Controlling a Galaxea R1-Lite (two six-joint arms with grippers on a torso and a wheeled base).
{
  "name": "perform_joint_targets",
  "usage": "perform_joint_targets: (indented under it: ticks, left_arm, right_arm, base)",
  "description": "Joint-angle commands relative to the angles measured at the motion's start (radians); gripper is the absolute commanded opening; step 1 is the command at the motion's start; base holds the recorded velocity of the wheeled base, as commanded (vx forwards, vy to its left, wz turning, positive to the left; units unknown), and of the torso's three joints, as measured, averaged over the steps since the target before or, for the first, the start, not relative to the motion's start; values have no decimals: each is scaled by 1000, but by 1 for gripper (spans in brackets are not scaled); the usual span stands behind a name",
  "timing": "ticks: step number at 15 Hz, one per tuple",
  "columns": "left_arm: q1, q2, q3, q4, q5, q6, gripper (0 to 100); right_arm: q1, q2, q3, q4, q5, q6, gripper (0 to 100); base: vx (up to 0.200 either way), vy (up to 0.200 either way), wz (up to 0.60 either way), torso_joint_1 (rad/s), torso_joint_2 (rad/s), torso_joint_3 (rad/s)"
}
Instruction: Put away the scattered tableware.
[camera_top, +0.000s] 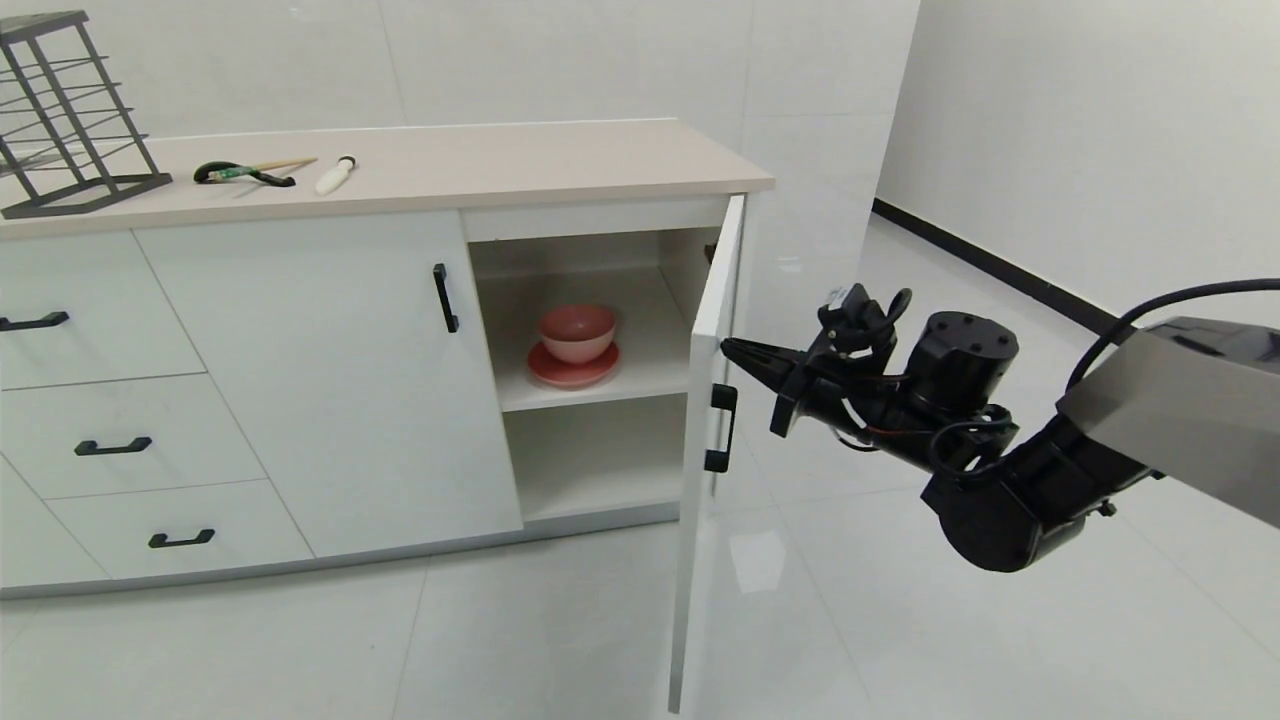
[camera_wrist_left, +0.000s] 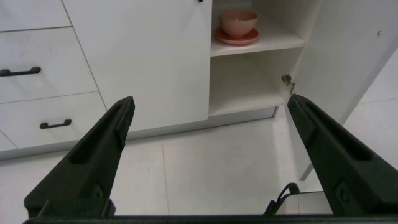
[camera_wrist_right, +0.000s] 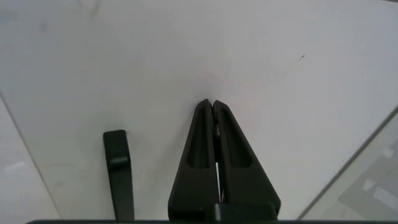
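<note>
Pink bowl (camera_top: 577, 332) sits on a red plate (camera_top: 572, 368) on the upper shelf (camera_top: 655, 340), inside the cupboard and just behind its open door (camera_top: 700, 560). The right gripper (camera_top: 728, 347) has its jaws pressed together with nothing between them, and their tips touch the outer face of the door, just above the black handle (camera_top: 720, 428). The left gripper (camera_wrist_left: 211, 102) hangs well apart from the door, over the floor (camera_wrist_left: 205, 168), with its jaws spread wide and holding nothing.

We judge that the step in hand is closing the door, since the two dishes are already stored. The next move calls for a steady push that follows the arc of the door around its hinge, so that the tips do not slip off the smooth face or catch on the handle. On the worktop (camera_top: 520, 160), far from the door, chopsticks (camera_top: 275, 165) and a white utensil (camera_top: 336, 175) lie loose, so we think the task is not finished.
</note>
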Motion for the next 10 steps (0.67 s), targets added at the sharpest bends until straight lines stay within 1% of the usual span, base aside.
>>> perform_joint_targets:
  ticks: [1,4,6,8,10]
  left_arm:
    - [0,0,0,-1,0,1,100]
    - [0,0,0,0,0,1,100]
    - [0,0,0,-1,0,2,100]
    - [0,0,0,-1,0,2,100]
    - [0,0,0,0,0,1,100]
  right_arm:
    - [32,45,-52,0,-14,8,0]
    - [47,82,-126,0,-19,12,0]
    - [52,137,-201,-2,-22,19,0]
    - [52,220,-301,-17,-46,25,0]
    - [50,309,-423,-22,-48,37,0]
  base:
    - [0,0,0,0,0,0]
    - [0,0,0,0,0,0]
    - [0,0,0,0,0,0]
    - [0,0,0,0,0,0]
    - [0,0,0,0,0,0]
